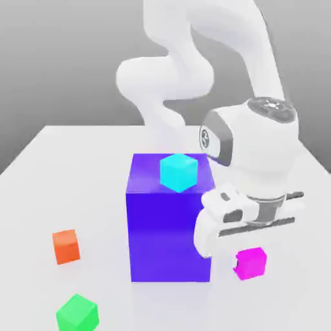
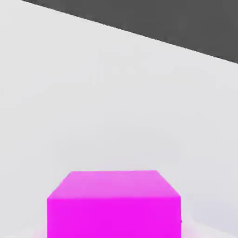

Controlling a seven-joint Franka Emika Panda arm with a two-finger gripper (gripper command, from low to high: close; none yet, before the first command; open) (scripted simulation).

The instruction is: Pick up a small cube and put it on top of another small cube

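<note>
The small magenta cube [image 1: 251,263] rests on the white table [image 1: 77,168], close to the big blue-purple block [image 1: 168,226] on the exterior view's right side. My gripper [image 1: 249,227] hangs directly over this cube, its white hand just above the cube's top. Seen from the hand view, the magenta cube [image 2: 114,204] is close, with bare table [image 2: 116,102] stretching beyond it. A small cyan cube [image 1: 178,172] sits on top of the blue-purple block.
An orange cube [image 1: 65,246] lies on the table at the exterior view's left. A green cube [image 1: 77,314] sits nearer the front edge. The tall block stands right beside the hand, on the exterior view's left of it.
</note>
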